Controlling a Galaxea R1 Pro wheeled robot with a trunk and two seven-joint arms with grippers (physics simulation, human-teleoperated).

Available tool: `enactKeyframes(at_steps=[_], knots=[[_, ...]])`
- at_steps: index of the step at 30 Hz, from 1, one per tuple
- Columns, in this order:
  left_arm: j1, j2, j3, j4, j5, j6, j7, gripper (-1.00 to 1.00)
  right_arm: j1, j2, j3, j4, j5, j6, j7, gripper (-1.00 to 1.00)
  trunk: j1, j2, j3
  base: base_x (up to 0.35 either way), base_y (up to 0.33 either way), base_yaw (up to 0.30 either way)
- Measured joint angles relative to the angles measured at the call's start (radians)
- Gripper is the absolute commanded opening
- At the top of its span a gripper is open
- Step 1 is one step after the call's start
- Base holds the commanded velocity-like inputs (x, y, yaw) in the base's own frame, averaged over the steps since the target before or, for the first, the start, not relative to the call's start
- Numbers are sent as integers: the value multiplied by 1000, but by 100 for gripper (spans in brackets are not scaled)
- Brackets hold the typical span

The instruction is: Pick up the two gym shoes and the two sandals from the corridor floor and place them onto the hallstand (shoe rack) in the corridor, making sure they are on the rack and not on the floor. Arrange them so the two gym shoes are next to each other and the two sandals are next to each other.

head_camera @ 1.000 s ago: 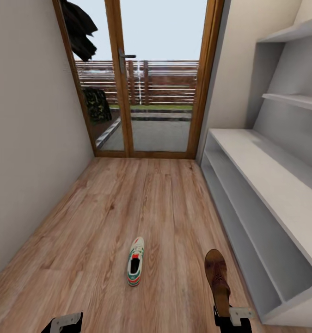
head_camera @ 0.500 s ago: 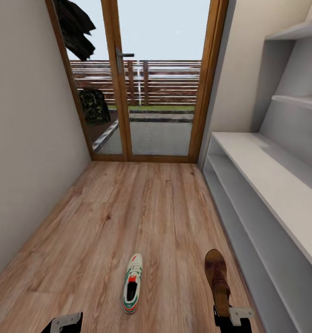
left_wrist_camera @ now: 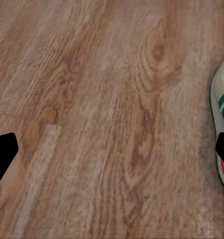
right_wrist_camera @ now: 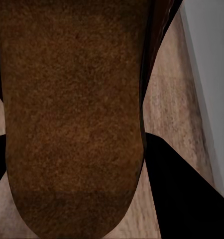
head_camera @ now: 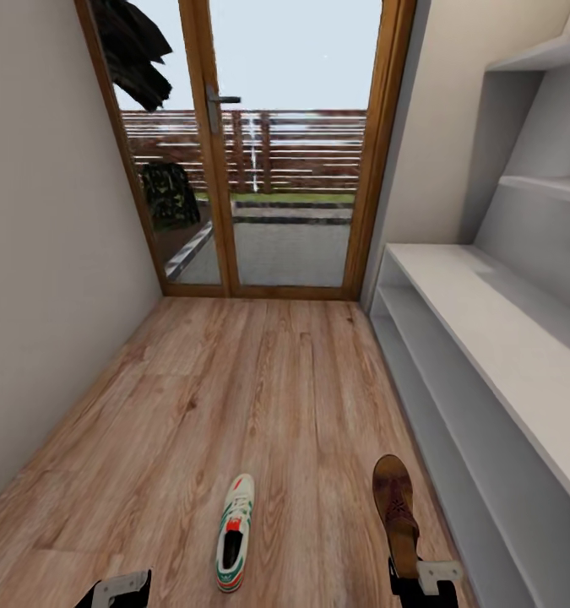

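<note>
Gripping sandal [head_camera: 396, 507] heel w/ right gripper [head_camera: 420, 583], seemingly; left gripper [left_wrist_camera: 112, 149] fingers apart, empty.

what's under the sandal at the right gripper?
In the right wrist view the sandal covers most of the frame; wood floor shows past its edges, with the grey hallstand beside it. The sandal hides whatever is directly beneath it, including any contact with the floor.

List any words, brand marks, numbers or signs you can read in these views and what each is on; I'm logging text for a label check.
No readable text in any view.
gym shoe: green stripes and an orange-red heel, no brand name legible.
sandal, at the right tool: plain brown insole in the right wrist view, no stamp.
hallstand: bare pale shelves, no lettering.
glass door: no sign or number.
</note>
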Motion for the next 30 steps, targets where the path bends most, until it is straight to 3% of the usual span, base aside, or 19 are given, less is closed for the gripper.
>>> enactKeyframes(at_steps=[30], knots=[[-1,-2,-4,0,-4,1,0,100,0,1,0,0,0,0,1,-100,0,0,0,63,-42,0]])
